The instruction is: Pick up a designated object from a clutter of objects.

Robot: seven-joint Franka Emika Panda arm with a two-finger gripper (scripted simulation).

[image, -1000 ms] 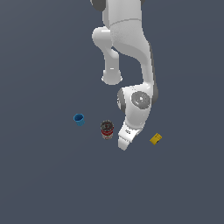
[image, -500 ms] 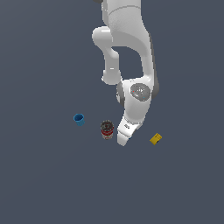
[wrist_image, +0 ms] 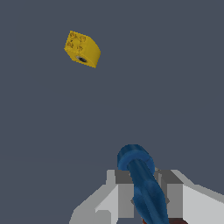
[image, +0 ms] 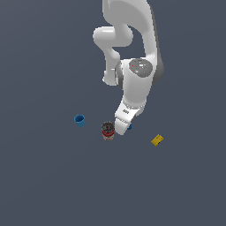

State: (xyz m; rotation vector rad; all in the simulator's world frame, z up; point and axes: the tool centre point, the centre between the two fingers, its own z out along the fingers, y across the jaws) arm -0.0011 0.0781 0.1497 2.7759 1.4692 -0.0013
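My gripper (wrist_image: 144,192) is raised off the table (image: 44,176) with the blue piece (wrist_image: 142,183) hanging between its two fingers (wrist_image: 124,197). In the wrist view the piece fills the gap between them, with its rounded end poking out beyond the tips. The pads are pressing on it; the jaws look narrow, about as wide as the piece itself.

In the exterior view my hand hides nearly all of it. Only a sliver of blue (image: 129,127) shows at the gripper's edge, on the exterior view's right of the can (image: 107,130), and the can is just beside my fingers, close enough to matter. The cup (image: 80,120) stands well apart on the exterior view's left, and the yellow block (image: 157,140) lies apart on the right, also clear in the wrist view.

I judge this to be the lift step: I have grasped the piece, and it is already moving up with my hand. What comes next, I think, is to keep the squeeze firm and go on rising straight up. The piece is small and tapered, so it could slip out if the pinch is loose, and any sideways drift could knock the can.
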